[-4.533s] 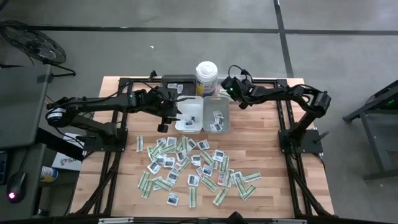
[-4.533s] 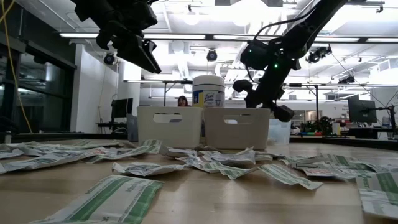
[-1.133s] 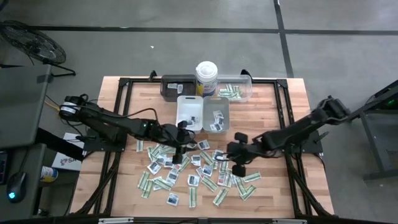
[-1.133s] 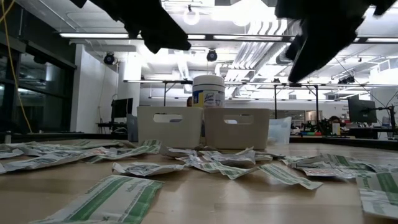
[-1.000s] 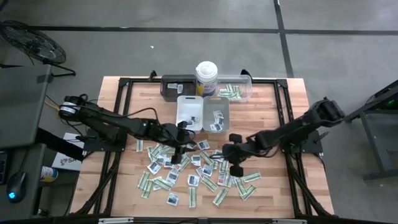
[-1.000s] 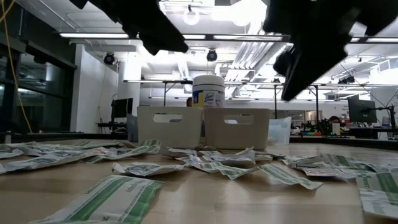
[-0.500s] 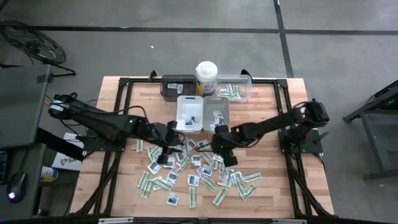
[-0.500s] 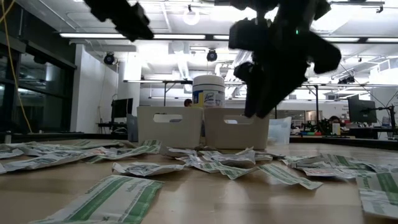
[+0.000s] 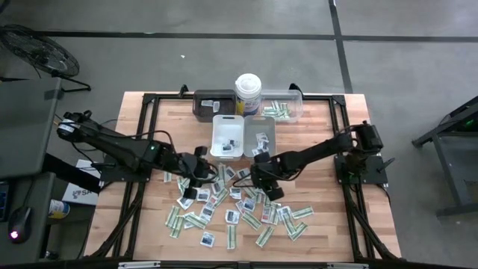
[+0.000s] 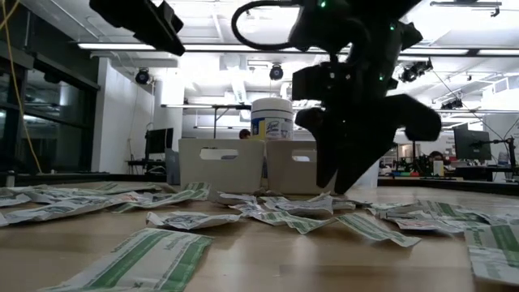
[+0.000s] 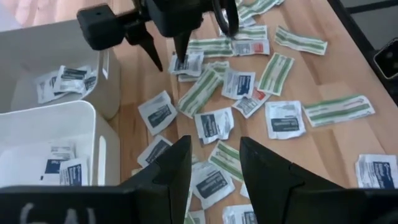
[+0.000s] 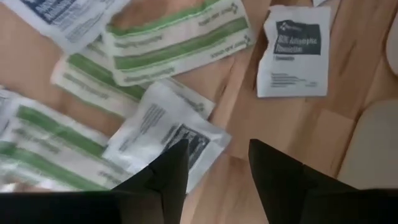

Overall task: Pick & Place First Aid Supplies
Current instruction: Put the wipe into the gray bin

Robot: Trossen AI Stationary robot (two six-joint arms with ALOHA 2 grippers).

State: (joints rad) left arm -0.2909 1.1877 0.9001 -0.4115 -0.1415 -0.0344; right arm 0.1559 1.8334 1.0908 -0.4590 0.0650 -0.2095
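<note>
Dozens of first aid supplies (image 9: 224, 200) scattered over the near middle of the wooden table (image 9: 328, 179): squarish white sachets and narrow green-and-white strips, many overlapping. A few more already lying in the two white trays (image 9: 228, 137) side by side just beyond the pile, and some strips in the clear tray (image 9: 282, 109) at the far edge.

Right gripper (image 9: 250, 173) down low over the far part of the pile, just near of the white trays, fingers (image 12: 163, 180) spread apart above a white sachet (image 12: 171, 140) with dark print, nothing between them.

Left gripper (image 9: 203, 173) raised over the left part of the pile, fingers (image 11: 171, 171) parted and empty, sachets and strips below.

Beyond the trays, a white lidded canister (image 9: 248, 93) beside a dark tray (image 9: 211, 103).
</note>
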